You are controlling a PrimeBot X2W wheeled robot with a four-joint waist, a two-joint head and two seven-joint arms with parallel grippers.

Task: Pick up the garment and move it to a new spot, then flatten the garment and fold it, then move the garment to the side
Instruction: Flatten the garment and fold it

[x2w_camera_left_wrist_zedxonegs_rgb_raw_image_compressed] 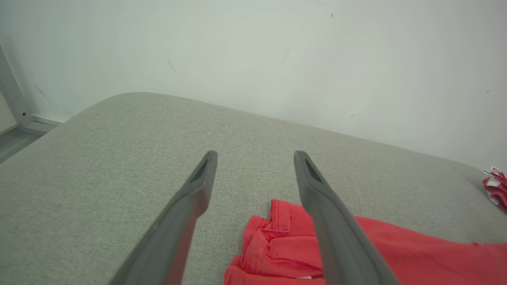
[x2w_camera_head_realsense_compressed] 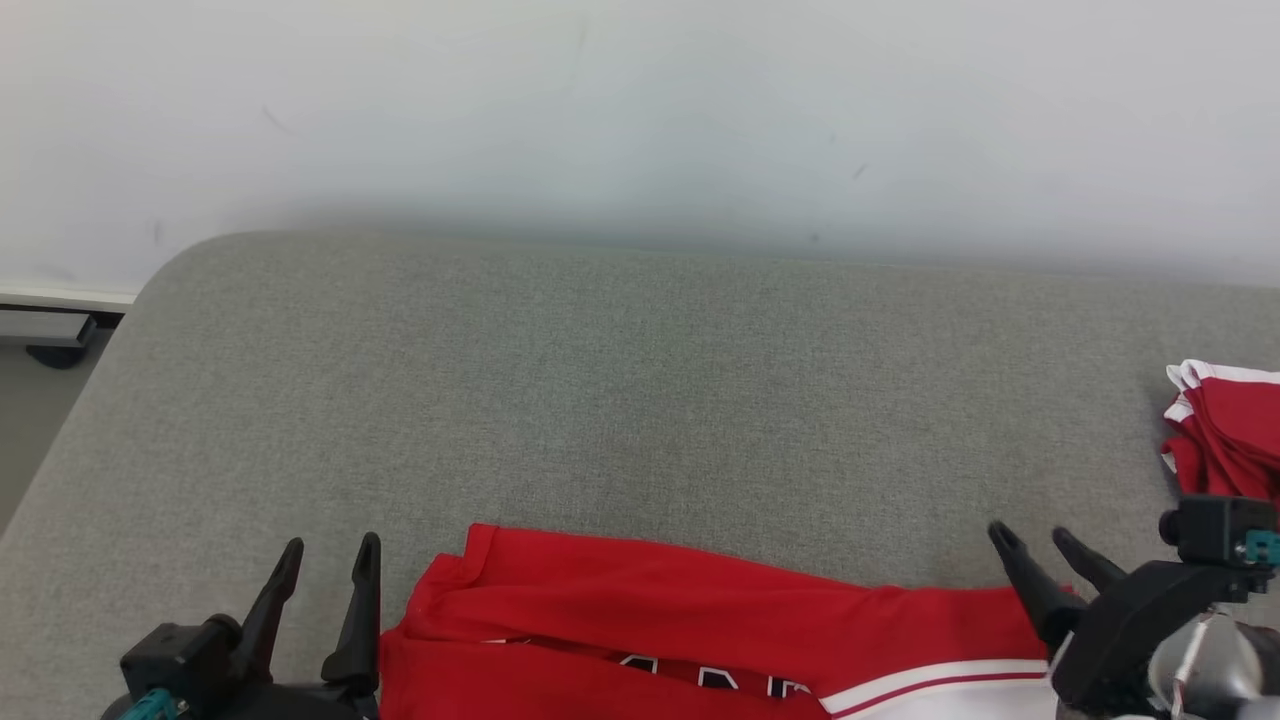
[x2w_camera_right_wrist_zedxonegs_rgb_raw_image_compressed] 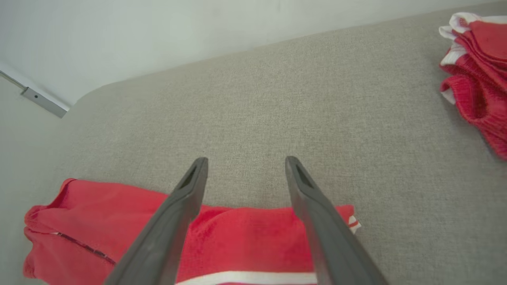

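The garment (x2w_camera_head_realsense_compressed: pixel 660 630) is red with a white stripe and dark lettering, lying partly folded along the near edge of the grey padded surface (x2w_camera_head_realsense_compressed: pixel 640 400). It also appears in the left wrist view (x2w_camera_left_wrist_zedxonegs_rgb_raw_image_compressed: pixel 285 249) and the right wrist view (x2w_camera_right_wrist_zedxonegs_rgb_raw_image_compressed: pixel 245 241). My left gripper (x2w_camera_head_realsense_compressed: pixel 325 560) stands open just left of the garment's left end, holding nothing. My right gripper (x2w_camera_head_realsense_compressed: pixel 1040 545) is open above the garment's right end, with nothing between its fingers. In the right wrist view the open fingers (x2w_camera_right_wrist_zedxonegs_rgb_raw_image_compressed: pixel 186 198) hang over the red cloth.
A second pile of red and white cloth (x2w_camera_head_realsense_compressed: pixel 1225 430) lies at the surface's right edge, also seen in the right wrist view (x2w_camera_right_wrist_zedxonegs_rgb_raw_image_compressed: pixel 477 67). A pale wall (x2w_camera_head_realsense_compressed: pixel 640 110) stands behind. The surface's rounded left corner drops to the floor (x2w_camera_head_realsense_compressed: pixel 30 440).
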